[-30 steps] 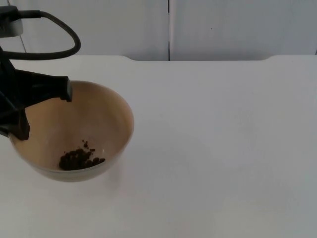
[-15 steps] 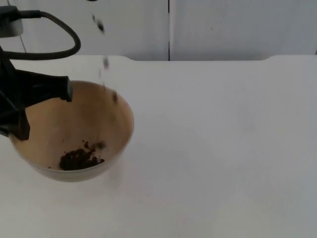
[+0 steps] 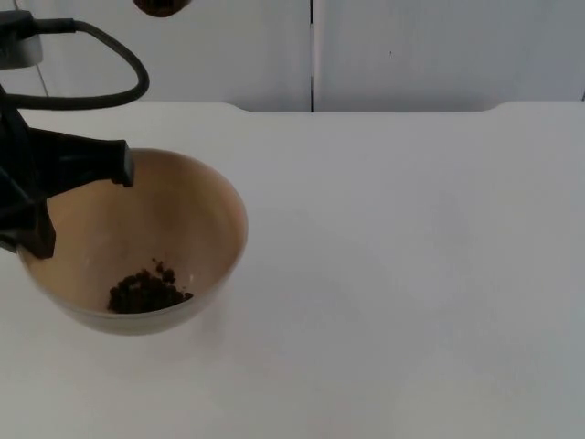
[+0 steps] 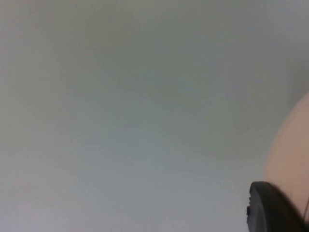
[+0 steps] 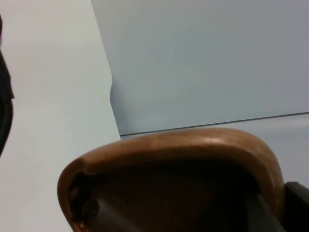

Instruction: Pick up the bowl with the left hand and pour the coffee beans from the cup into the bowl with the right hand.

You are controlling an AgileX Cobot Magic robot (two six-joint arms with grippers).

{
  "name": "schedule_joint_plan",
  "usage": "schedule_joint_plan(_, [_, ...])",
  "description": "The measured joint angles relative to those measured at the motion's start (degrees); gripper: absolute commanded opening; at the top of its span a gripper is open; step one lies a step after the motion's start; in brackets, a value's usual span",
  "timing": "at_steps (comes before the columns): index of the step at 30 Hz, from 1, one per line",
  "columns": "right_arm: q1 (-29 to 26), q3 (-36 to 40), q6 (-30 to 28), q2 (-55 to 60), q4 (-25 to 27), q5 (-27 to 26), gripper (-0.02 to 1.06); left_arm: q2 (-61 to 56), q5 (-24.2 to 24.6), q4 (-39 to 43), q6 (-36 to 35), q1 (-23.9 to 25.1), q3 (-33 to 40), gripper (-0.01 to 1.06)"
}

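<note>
Presently the bowl (image 3: 137, 242), a pale tan one, is seen at the left side of the table (image 3: 411, 274) in the top view, tilted so that its open mouth faces up and towards the camera. A small dark heap of coffee beans (image 3: 146, 293) is gathered low inside it, against the near wall. The bowl is held at its left rim by the left gripper (image 3: 41, 197), whose black fingers are clamped on that rim, one finger reaching across the upper edge and another lying down the left side. In the left wrist view a strip of the bowl's pale outer wall (image 4: 292, 159) is made out beside a black fingertip (image 4: 270, 208), with plain grey-white surface behind.

Above the bowl, at the upper edge of the top view, a small part of the brown cup (image 3: 163, 7) is caught, well clear of the bowl's rim. In the right wrist view the cup (image 5: 178, 179) is shown close up, tipped over, its thick brown rim arching over a dark interior. A black part of the right gripper (image 5: 297, 203) is seen just beside the cup's rim; that gripper is closed on the cup. Behind the cup the white table and the grey partition wall (image 5: 203, 63) are seen.
</note>
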Motion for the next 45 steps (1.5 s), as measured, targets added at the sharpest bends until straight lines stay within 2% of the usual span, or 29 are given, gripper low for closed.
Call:
schedule_joint_plan(7, [-0.3,0.0,0.0,0.0,2.7,0.0,0.00,0.0,0.0,0.0,0.0,0.0,0.0,0.00])
schedule_joint_plan(13, [-3.5,0.0,0.0,0.0,9.6,0.0,0.00,0.0,0.0,0.0,0.0,0.0,0.0,0.00])
schedule_joint_plan(16, [-6.6,0.0,0.0,0.0,16.0,0.0,0.00,0.0,0.0,0.0,0.0,0.0,0.0,0.00])
schedule_joint_plan(17, [-6.6,0.0,0.0,0.0,16.0,0.0,0.00,0.0,0.0,0.0,0.0,0.0,0.0,0.00])
schedule_joint_plan(22, [-12.2,0.0,0.0,0.0,29.0,0.1,0.00,0.0,-0.4,0.0,0.0,0.0,0.0,0.00])
schedule_joint_plan(23, [-12.2,0.0,0.0,0.0,29.0,0.1,0.00,0.0,-0.4,0.0,0.0,0.0,0.0,0.00])
schedule_joint_plan(26, [-15.9,0.0,0.0,0.0,38.2,0.1,0.00,0.0,-0.5,0.0,0.0,0.0,0.0,0.00])
schedule_joint_plan(27, [-15.9,0.0,0.0,0.0,38.2,0.1,0.00,0.0,-0.5,0.0,0.0,0.0,0.0,0.00])
schedule_joint_plan(29, [-19.2,0.0,0.0,0.0,46.2,0.1,0.00,0.0,-0.7,0.0,0.0,0.0,0.0,0.00])
schedule_joint_plan(33, [-24.1,0.0,-0.1,0.0,55.6,1.7,0.00,0.0,-1.0,0.1,0.0,0.0,0.0,0.00])
schedule_joint_plan(37, [-26.8,0.0,-0.2,0.0,57.7,2.1,0.00,0.0,-1.2,0.5,0.0,0.0,0.0,0.00])
schedule_joint_plan(45, [-30.4,0.0,-0.2,0.0,58.0,2.3,0.00,0.0,-1.2,0.8,0.0,0.0,0.0,0.00])
